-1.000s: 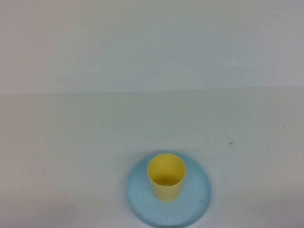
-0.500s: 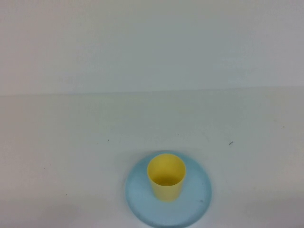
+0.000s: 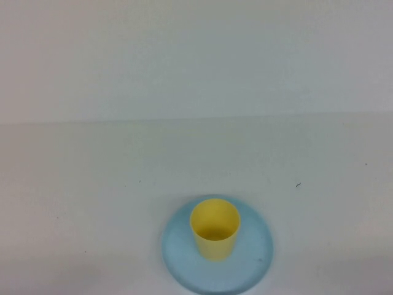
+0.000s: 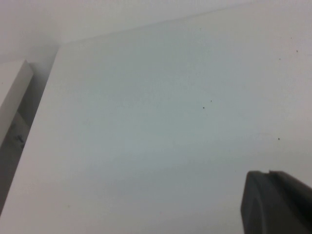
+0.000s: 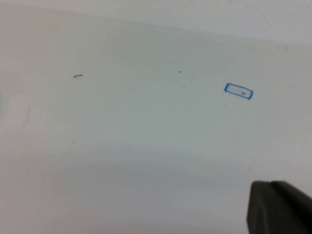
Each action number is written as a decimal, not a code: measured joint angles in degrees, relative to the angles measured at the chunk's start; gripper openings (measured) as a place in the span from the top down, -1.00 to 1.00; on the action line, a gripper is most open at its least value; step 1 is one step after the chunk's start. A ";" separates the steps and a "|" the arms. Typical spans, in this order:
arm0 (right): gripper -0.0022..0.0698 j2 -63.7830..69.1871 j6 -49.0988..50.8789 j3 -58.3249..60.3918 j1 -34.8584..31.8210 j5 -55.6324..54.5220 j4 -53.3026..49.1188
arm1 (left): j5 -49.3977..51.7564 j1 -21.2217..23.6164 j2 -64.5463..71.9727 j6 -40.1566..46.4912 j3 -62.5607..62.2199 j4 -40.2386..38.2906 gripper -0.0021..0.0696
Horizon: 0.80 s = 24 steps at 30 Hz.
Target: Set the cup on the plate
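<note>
The yellow cup [image 3: 215, 229] stands upright on the light blue plate [image 3: 252, 261], a little behind the plate's middle, at the near centre of the table in the high view. Neither arm shows in the high view. My left gripper [image 4: 268, 173] shows only in the left wrist view as dark fingertips pressed together over bare table, holding nothing. My right gripper [image 5: 271, 184] shows the same way in the right wrist view, shut and empty. The cup is out of both wrist views; a sliver of the plate shows at the right wrist view's left edge.
The white table meets a pale wall at the back [image 3: 196, 118]. A white block [image 4: 12, 92] stands beside the table's edge in the left wrist view. A small blue-outlined label [image 5: 238, 91] and a dark speck [image 5: 78, 75] lie on the table.
</note>
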 joint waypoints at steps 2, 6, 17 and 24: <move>0.94 0.00 0.00 0.00 0.00 0.00 0.00 | 0.00 0.00 0.00 0.00 0.00 0.12 0.94; 0.94 0.00 0.00 0.00 -0.65 0.00 0.00 | 0.00 0.00 0.00 0.00 0.00 0.12 0.94; 0.94 0.00 0.00 0.00 -2.33 0.00 0.00 | 0.00 0.00 0.00 0.00 0.00 0.12 0.94; 0.94 0.00 0.00 0.00 -2.69 0.00 0.00 | 0.00 0.00 0.00 0.00 0.00 0.12 0.94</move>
